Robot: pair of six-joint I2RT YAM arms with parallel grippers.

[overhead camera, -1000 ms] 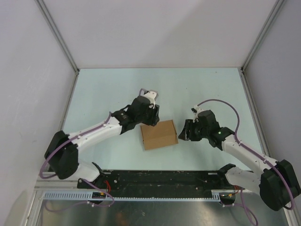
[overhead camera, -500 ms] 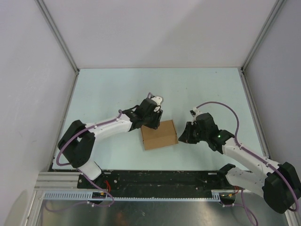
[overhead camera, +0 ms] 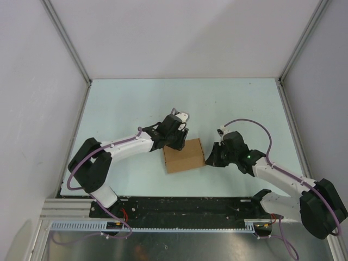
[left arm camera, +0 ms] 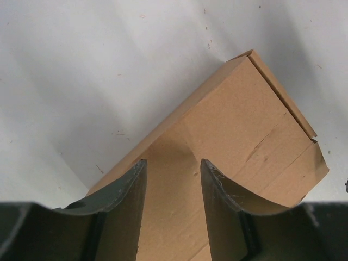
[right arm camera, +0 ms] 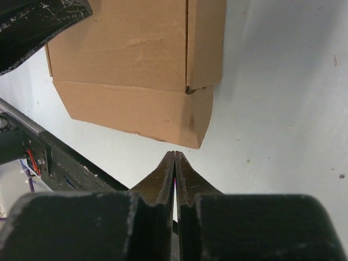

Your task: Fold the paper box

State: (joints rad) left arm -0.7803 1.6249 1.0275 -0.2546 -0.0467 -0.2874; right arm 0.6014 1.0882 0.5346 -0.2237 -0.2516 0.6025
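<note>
The paper box (overhead camera: 184,155) is a closed brown cardboard box lying flat on the pale table, with its lid flap seam along the right side (right arm camera: 187,43). My left gripper (overhead camera: 176,139) is over the box's far left corner. In the left wrist view it (left arm camera: 173,161) stands open above the box top (left arm camera: 239,136), with only the lid surface between the fingers. My right gripper (overhead camera: 210,158) is at the box's right end. In the right wrist view it (right arm camera: 174,153) is shut on nothing, its tips just short of the box's lower corner (right arm camera: 198,142).
A black rail (overhead camera: 185,205) runs along the table's near edge, close to the box's front side. Grey walls with metal posts (overhead camera: 65,41) close in the left, right and back. The left gripper's dark body (right arm camera: 38,22) shows at the top left of the right wrist view.
My right gripper has shut its jaws and edged left towards the box's end. The left arm's elbow swung in and its gripper settled over the box's far corner. The box has not moved.
</note>
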